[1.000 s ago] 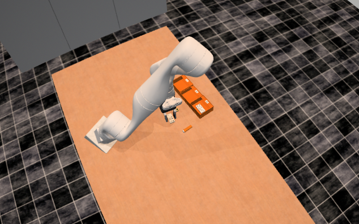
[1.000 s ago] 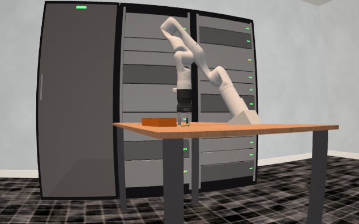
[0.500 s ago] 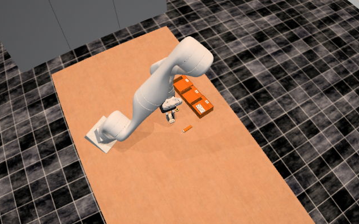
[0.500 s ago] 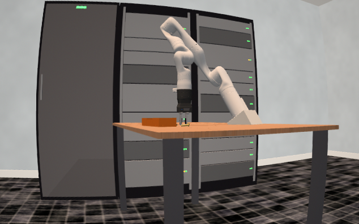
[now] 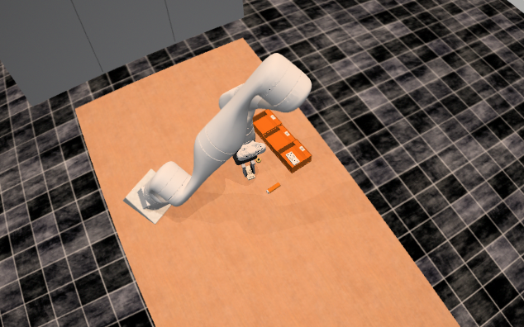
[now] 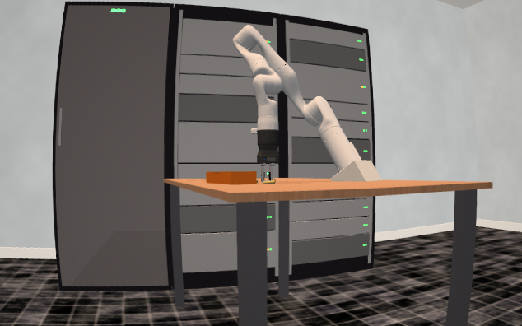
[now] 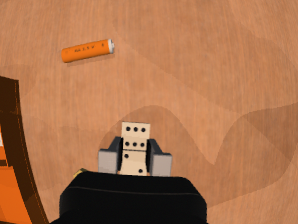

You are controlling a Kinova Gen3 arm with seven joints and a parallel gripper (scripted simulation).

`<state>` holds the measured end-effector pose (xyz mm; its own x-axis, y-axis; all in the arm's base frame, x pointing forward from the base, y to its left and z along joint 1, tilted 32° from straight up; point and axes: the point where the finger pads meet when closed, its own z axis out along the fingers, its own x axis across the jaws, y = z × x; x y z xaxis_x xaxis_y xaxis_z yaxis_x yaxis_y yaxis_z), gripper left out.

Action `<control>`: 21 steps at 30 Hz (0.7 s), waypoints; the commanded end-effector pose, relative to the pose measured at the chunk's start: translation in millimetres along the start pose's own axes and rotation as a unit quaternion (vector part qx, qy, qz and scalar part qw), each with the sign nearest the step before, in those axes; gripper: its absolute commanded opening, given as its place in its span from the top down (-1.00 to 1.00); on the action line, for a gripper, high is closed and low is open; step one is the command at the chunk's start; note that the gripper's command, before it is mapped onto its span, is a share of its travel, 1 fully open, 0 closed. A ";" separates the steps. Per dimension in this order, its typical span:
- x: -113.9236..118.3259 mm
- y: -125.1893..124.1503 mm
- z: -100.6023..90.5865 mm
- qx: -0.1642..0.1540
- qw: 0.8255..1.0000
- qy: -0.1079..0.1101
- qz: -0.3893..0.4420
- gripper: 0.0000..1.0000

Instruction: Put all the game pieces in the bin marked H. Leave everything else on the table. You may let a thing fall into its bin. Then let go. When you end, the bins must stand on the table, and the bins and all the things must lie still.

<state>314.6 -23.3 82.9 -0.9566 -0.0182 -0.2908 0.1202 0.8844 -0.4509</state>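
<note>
A cream domino (image 7: 135, 148) with black dots lies on the table between my fingers. My gripper (image 7: 134, 149) is shut on the domino, with both grey fingers pressed against its long sides. In the overhead view the gripper (image 5: 250, 170) stands low over the table, just left of a row of three orange bins (image 5: 282, 139). Another domino (image 5: 292, 157) lies in the nearest bin. I cannot read the bins' letters. In the side view the gripper (image 6: 267, 177) reaches down to the table top beside the bins (image 6: 231, 177).
An orange battery (image 5: 273, 188) lies on the table in front of the gripper; it also shows in the wrist view (image 7: 87, 50). A small yellowish thing (image 5: 259, 159) sits by the gripper near the bins. The arm's base (image 5: 148, 201) stands to the left.
</note>
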 end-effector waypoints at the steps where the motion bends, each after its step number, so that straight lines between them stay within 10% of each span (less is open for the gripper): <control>1: -0.3 0.3 -0.3 0.000 1.000 0.000 0.000 0.02; 21: -0.3 0.3 -40.3 0.000 1.000 0.000 0.000 0.02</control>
<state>300.5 -11.5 108.0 -0.9620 -0.0165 -0.2727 0.1167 0.8777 -0.4648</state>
